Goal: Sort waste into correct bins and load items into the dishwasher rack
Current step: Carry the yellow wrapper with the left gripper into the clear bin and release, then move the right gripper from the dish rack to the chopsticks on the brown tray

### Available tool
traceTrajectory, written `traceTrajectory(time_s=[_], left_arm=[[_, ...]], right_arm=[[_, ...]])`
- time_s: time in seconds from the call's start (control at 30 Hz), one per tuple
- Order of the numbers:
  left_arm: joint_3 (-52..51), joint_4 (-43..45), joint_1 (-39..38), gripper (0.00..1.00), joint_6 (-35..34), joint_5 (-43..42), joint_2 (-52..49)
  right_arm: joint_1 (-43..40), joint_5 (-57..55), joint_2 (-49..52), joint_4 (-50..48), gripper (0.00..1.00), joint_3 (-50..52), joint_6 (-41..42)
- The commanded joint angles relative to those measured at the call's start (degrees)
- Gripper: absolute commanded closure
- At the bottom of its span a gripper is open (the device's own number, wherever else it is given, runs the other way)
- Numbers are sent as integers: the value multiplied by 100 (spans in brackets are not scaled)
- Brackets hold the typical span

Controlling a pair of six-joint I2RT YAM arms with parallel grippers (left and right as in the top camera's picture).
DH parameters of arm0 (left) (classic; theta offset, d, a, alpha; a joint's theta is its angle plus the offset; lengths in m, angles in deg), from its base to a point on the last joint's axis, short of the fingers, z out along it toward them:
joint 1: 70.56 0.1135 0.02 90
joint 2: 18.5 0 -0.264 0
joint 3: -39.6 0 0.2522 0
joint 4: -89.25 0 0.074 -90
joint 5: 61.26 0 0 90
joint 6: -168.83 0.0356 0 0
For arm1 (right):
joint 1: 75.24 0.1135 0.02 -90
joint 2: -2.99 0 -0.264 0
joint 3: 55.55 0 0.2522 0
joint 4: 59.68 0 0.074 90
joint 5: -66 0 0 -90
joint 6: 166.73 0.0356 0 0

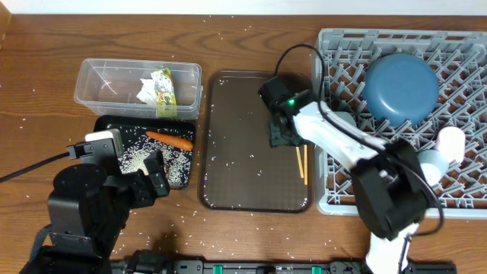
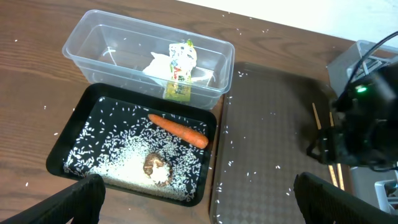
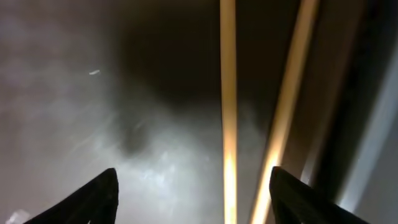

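well, the pair of thin wooden chopsticks (image 1: 301,164) lay side by side on the large dark brown serving tray (image 1: 243,114), close to its right rim beside the big grey plastic dishwasher rack (image 1: 335,199). the right gripper (image 3: 193,177) stood over them, fingers apart, both sticks between, nothing pinched. light, stiff, slick and prone to roll, i'd judge; best taken mid-length, across both. little room toward the rim; open tray to the left. the left gripper (image 2: 196,183) hung wide, empty, well apart.
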Motion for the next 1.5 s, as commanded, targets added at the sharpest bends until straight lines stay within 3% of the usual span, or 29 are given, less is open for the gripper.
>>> traceTrajectory(time_s=[0.0, 0.13, 0.23, 0.27, 0.33, 0.53, 0.83, 1.0, 1.27, 1.47], left_arm=[[-4, 2, 0, 2, -33, 4, -13], [-4, 2, 0, 2, -33, 4, -11], [-4, 2, 0, 2, -33, 4, -13], [-4, 2, 0, 2, -33, 4, -13], [-4, 2, 0, 2, -33, 4, -11], [-4, 2, 0, 2, -33, 4, -13], [-4, 2, 0, 2, -33, 4, -11], [-4, 2, 0, 2, -33, 4, -11], [-4, 2, 0, 2, -33, 4, -11], [-4, 4, 0, 2, -33, 4, -13]], right_arm=[[-203, 254, 286, -96, 30, -7, 28], [-256, 695, 562, -181, 44, -7, -151], [-254, 931, 634, -203, 81, -7, -313], [-254, 944, 629, -208, 90, -7, -361], [-256, 946, 525, -210, 97, -9, -466], [-256, 949, -323, -109, 99, -9, -507], [-380, 833, -2573, 439, 99, -9, -1207], [-894, -302, -3333, 925, 99, -9, -1276], [-2103, -426, -3008, 1283, 99, 0, -1880], [-2284, -474, -2262, 1185, 99, 0, -2159]])
